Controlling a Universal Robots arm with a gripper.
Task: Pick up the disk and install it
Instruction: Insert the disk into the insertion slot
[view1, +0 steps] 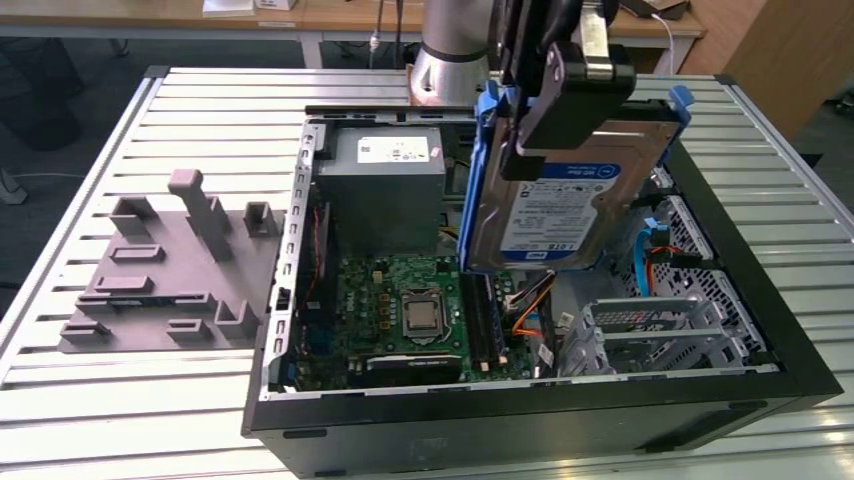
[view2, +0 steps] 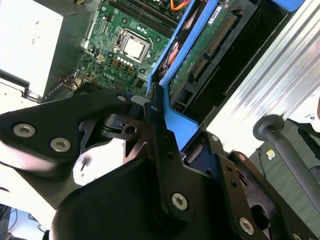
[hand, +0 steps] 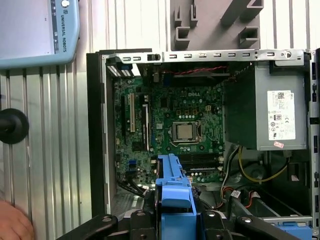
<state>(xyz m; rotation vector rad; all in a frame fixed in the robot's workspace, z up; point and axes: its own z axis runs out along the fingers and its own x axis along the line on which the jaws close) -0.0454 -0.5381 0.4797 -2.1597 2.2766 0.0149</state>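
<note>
Nearest in the exterior view, low in the frame, runs the black wall of the open computer case (view1: 534, 425), which lies on the slatted worktop (view1: 134, 400). Inside it, the green motherboard (view1: 400, 320) sits at lower centre and a metal drive cage (view1: 667, 325) at lower right. Above them, at upper centre-right, the disk (view1: 554, 215) hangs upright, label toward the camera, with blue rails along its edges. The hand (view1: 547, 120) holds it from above; in the second wrist view its fingers (view2: 162, 150) are clamped on the blue carrier. Farther back stands the grey power supply (view1: 387, 170). A grey fixture (view1: 174, 270) lies at the exterior view's left.
</note>
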